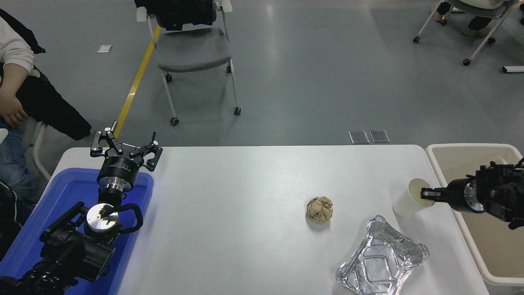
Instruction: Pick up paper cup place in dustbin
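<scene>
Foil tray [381,260] perhaps crowds paper cup [409,199]

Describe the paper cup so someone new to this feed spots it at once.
Start at the big beige dustbin off the white table's right end. Just left of its rim, on the table, is the paper cup, with the right gripper at its rim. It is small, plain white and tapered, tipped toward the dustbin, unlike the crumpled brown paper ball and silver foil tray nearby.

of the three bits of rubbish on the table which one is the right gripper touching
The small white paper cup, tilted at the table's right edge; the right gripper is at its rim. The crumpled brown paper ball and silver foil tray lie untouched.
</scene>
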Controlling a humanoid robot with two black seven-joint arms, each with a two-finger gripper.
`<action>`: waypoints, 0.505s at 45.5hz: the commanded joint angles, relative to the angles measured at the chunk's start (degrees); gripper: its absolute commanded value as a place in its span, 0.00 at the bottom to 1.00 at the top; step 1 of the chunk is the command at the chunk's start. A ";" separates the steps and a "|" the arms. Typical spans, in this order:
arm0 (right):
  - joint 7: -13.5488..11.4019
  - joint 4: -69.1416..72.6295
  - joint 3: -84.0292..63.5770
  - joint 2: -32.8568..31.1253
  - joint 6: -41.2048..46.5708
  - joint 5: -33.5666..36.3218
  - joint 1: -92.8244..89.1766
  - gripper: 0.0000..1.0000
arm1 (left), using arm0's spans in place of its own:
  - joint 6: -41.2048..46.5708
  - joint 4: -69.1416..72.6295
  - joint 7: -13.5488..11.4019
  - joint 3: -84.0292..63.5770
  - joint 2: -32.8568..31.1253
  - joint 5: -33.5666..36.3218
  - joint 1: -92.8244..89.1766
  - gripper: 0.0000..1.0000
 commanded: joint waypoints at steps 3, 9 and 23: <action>0.11 3.34 -0.24 -0.50 0.78 -0.52 4.33 0.00 | -0.01 0.00 0.00 0.00 0.06 0.00 0.06 0.99; 0.11 10.98 -1.30 -2.96 2.09 -0.70 13.46 0.00 | -0.01 0.00 0.00 0.00 -0.03 0.00 -0.03 0.99; 0.28 20.93 -5.69 -7.18 18.52 -1.75 36.67 0.00 | -0.01 0.00 0.00 0.00 0.06 0.00 0.06 0.99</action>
